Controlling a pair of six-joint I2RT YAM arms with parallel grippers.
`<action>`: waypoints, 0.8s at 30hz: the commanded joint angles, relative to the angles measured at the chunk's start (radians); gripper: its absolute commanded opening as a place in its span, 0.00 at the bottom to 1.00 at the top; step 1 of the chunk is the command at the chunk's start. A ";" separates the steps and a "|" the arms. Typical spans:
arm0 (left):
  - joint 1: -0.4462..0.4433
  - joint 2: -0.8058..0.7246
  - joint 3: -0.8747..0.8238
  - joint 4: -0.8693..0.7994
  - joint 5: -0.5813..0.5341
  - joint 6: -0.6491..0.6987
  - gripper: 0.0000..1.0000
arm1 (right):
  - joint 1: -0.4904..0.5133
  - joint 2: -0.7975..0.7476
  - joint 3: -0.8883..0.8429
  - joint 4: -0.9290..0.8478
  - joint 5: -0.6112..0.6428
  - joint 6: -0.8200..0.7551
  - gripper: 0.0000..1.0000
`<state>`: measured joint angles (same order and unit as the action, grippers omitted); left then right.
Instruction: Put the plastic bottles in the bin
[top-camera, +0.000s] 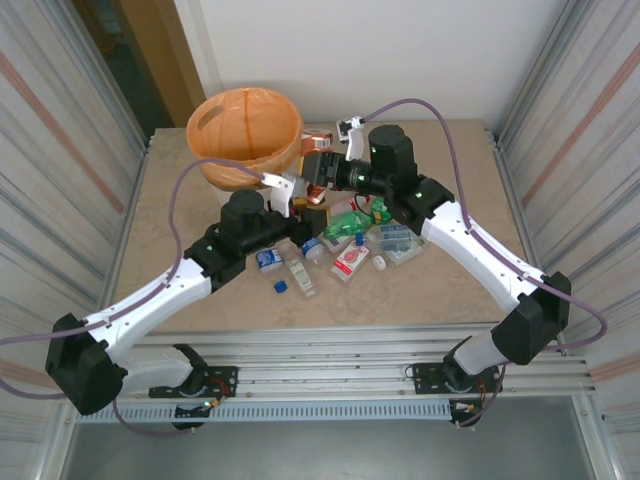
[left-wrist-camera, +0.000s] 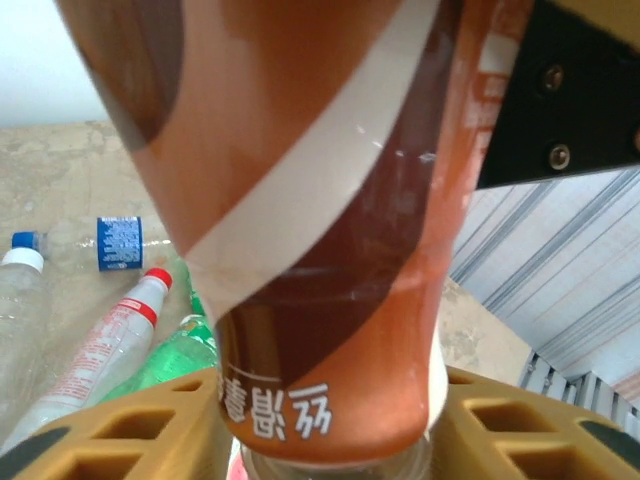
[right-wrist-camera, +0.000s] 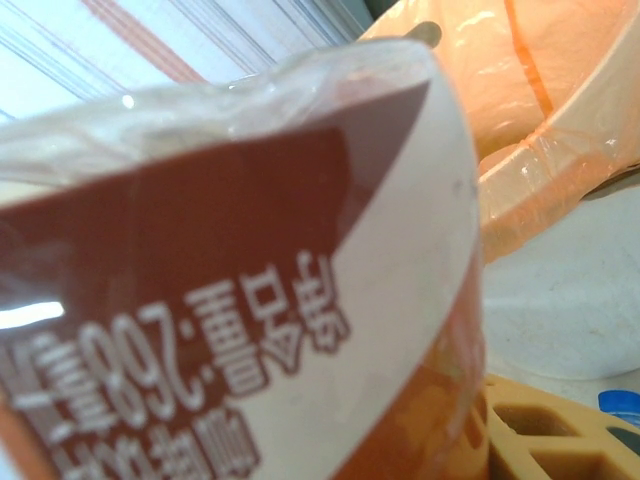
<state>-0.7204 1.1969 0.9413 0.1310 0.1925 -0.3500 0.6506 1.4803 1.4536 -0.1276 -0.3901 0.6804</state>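
Left tool (top-camera: 296, 190) is closing on, and right tool (top-camera: 322, 176) clamps, what seems one copper-brown bottle (left-wrist-camera: 330, 250).
We find the bin (top-camera: 222, 176) just beyond it, leftward on the worktop (top-camera: 450, 295), nearer our left arm.

the beige bench (top-camera: 175, 285) carried the bin (top-camera: 224, 181) at its far left, and crushed bottles (top-camera: 350, 262) and a blue cap (top-camera: 281, 286) lay mid-bench.
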 joint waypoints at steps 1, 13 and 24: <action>-0.003 0.001 0.040 0.040 -0.056 -0.015 0.40 | 0.033 0.013 0.034 -0.006 -0.034 0.002 0.25; 0.007 -0.038 -0.001 0.082 -0.113 -0.052 0.72 | 0.035 0.000 0.024 -0.009 -0.021 0.014 0.25; 0.019 -0.043 -0.016 0.097 -0.114 -0.078 0.44 | 0.036 -0.025 -0.002 0.018 -0.023 0.033 0.25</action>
<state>-0.7177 1.1778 0.9379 0.2100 0.1234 -0.4168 0.6834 1.4853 1.4586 -0.1261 -0.3931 0.6971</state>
